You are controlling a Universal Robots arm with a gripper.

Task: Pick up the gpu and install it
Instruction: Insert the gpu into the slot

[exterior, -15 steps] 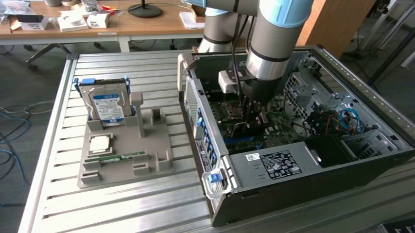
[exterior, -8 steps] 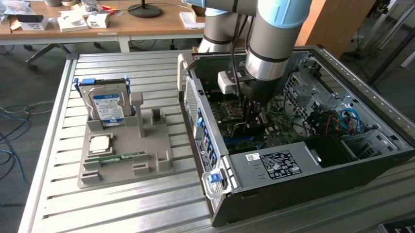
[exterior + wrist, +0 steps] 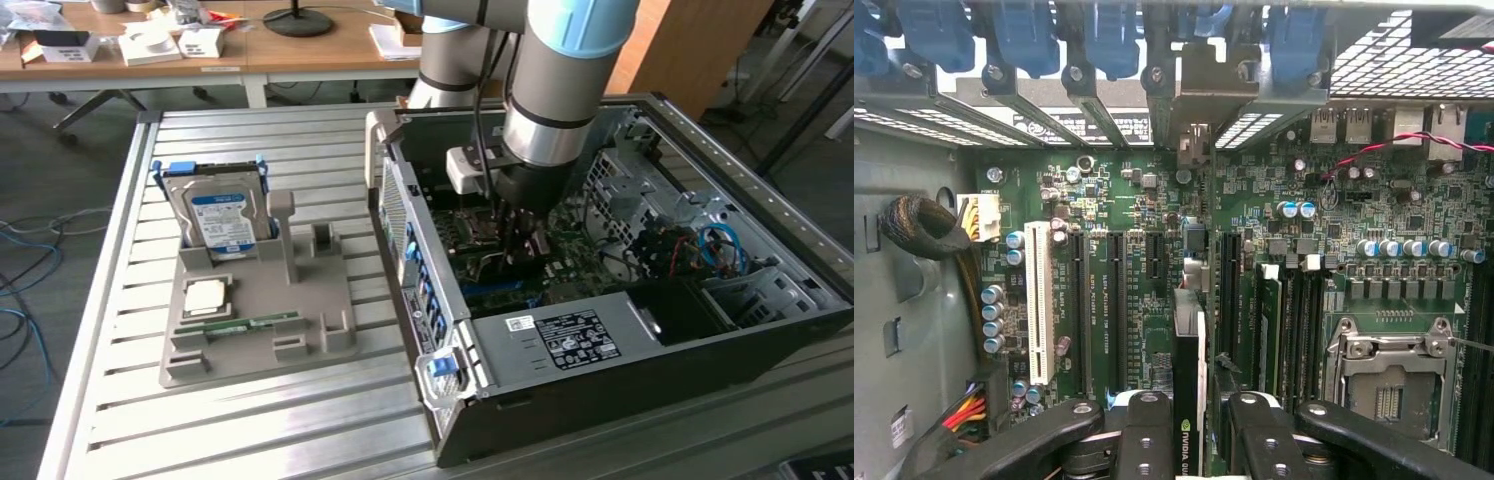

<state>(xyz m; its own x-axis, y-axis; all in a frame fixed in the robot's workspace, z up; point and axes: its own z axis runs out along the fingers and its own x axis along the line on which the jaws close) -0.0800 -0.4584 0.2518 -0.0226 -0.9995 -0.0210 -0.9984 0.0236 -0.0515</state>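
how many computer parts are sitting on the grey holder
3: the hard drive standing at the grey holder's far end, the square chip lying flat in front of it, and the green memory stick nearest the camera. Nothing seems hidden.

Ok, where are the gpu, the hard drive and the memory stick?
gpu (image 3: 1187, 390): wrist view, on its thin visible edge.
hard drive (image 3: 222, 218): exterior view, on its blue-white label.
memory stick (image 3: 247, 322): exterior view, on its green middle.
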